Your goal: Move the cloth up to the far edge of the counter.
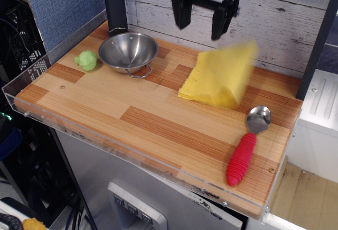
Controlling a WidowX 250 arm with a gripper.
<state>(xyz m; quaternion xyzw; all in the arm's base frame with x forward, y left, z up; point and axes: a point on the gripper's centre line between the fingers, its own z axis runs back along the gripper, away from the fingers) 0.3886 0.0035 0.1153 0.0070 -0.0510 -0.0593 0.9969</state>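
Note:
The yellow cloth (219,75) is blurred with motion at the back right of the wooden counter (105,100). Its far corner stands up near the plank wall and its near edge rests on the wood. My gripper (203,23) hangs above and to the left of the cloth, close to the wall. Its two black fingers (181,14) are spread open and hold nothing. The cloth is free of them.
A steel bowl (128,51) stands at the back left, with a small green lump (86,60) to its left. A red-handled scoop (246,146) lies near the right edge. A dark post (114,2) rises behind the bowl. A clear rim lines the front.

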